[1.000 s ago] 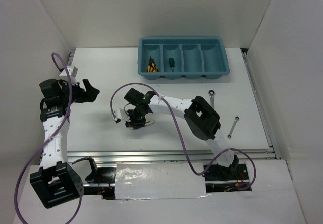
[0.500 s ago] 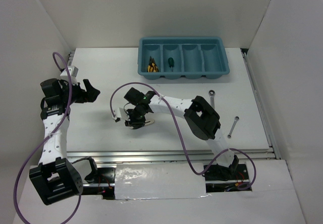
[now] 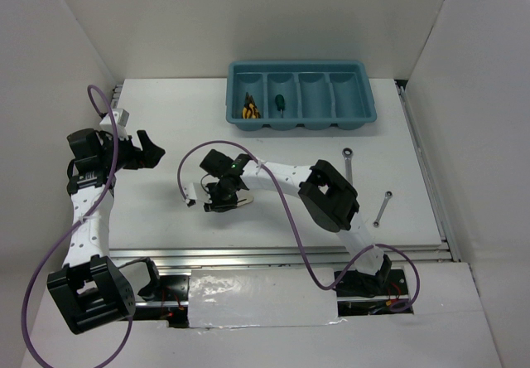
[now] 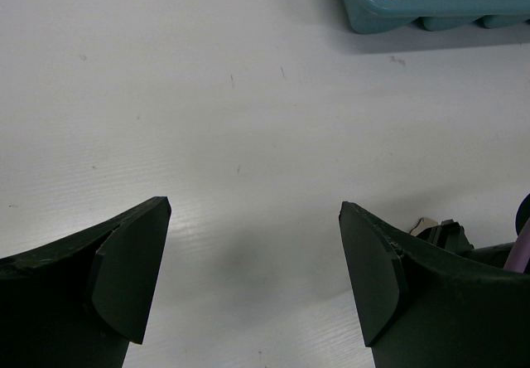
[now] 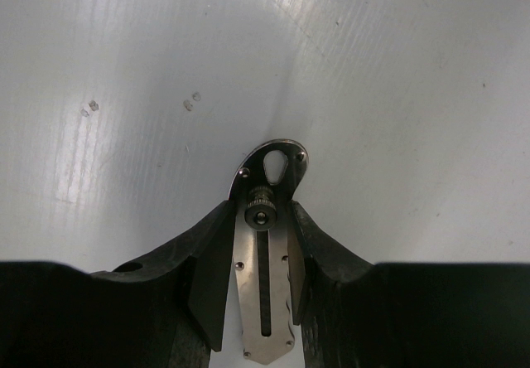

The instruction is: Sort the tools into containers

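While the left claw hangs at 9 o'clock with its fingers spread wide above the worktop, the right claw is clamped on the long edges of a flat silver metal piece, just on the 9 o'clock side of centre. The teal tray sits at 12 o'clock, with yellow-handled pliers in its leftmost compartment and the green-handled screwdriver in the next. At 3 o'clock lies a silver wrench, with a second wrench at its 5 o'clock.
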